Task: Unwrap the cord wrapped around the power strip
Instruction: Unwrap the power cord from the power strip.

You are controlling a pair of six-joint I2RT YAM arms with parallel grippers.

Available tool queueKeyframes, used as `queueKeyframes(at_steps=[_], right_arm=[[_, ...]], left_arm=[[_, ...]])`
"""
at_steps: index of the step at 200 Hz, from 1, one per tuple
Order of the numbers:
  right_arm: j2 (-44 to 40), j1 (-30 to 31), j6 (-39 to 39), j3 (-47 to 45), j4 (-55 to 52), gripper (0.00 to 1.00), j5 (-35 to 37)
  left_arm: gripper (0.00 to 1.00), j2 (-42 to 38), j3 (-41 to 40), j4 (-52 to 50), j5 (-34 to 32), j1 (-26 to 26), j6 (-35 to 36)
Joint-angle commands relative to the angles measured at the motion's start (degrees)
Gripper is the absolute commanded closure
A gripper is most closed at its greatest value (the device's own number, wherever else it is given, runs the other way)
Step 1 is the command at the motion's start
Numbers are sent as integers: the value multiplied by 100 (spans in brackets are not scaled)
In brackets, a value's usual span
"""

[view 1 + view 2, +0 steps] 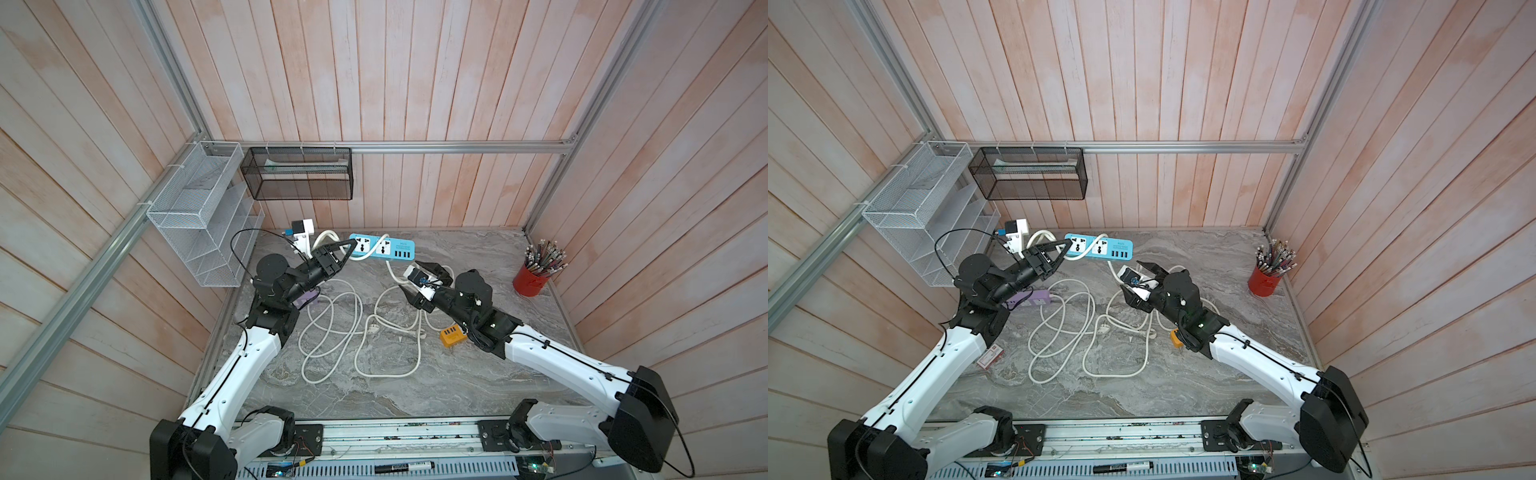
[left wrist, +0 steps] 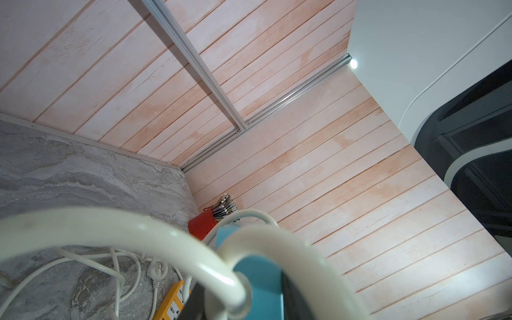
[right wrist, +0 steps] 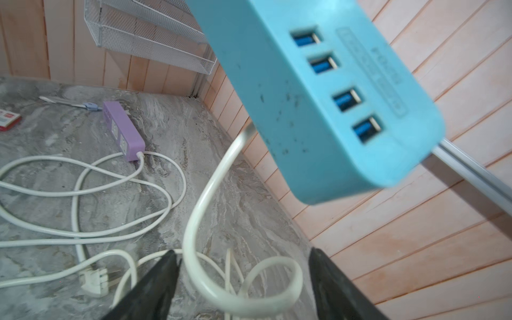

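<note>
A tabletop (image 1: 478, 374) of grey marble pattern is enclosed by walls of pale pink wooden planks (image 1: 415, 83). On the left wall a white wire-mesh rack (image 1: 199, 216) is hung, and a black mesh basket (image 1: 297, 174) is fixed to the aluminium rail (image 1: 457, 146) at the back. A red cup (image 1: 530, 282) filled with pencils (image 1: 544, 257) is placed near the right wall. A purple power strip (image 3: 123, 130), an orange power strip (image 1: 452, 336) and a small red and white box (image 1: 990, 358) are seen lying on the tabletop. A black marker (image 1: 405, 466) is laid at the front edge.
</note>
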Motion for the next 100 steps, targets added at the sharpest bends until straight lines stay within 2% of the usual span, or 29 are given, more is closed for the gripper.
queueKeyframes(at_steps=[1, 13, 24, 63, 100], right_arm=[[163, 42, -56, 241, 59, 58, -158], [201, 42, 14, 260, -6, 84, -138], [169, 42, 98, 219, -16, 100, -116], [-120, 9, 428, -71, -8, 100, 102], [-82, -529, 1009, -52, 47, 100, -124]], left_arm=[[100, -186, 94, 248, 76, 18, -41], [100, -198, 111, 248, 67, 21, -32], [100, -201, 129, 252, 51, 27, -23], [100, -149, 173, 425, 40, 37, -96], [100, -164, 165, 574, 130, 36, -236]])
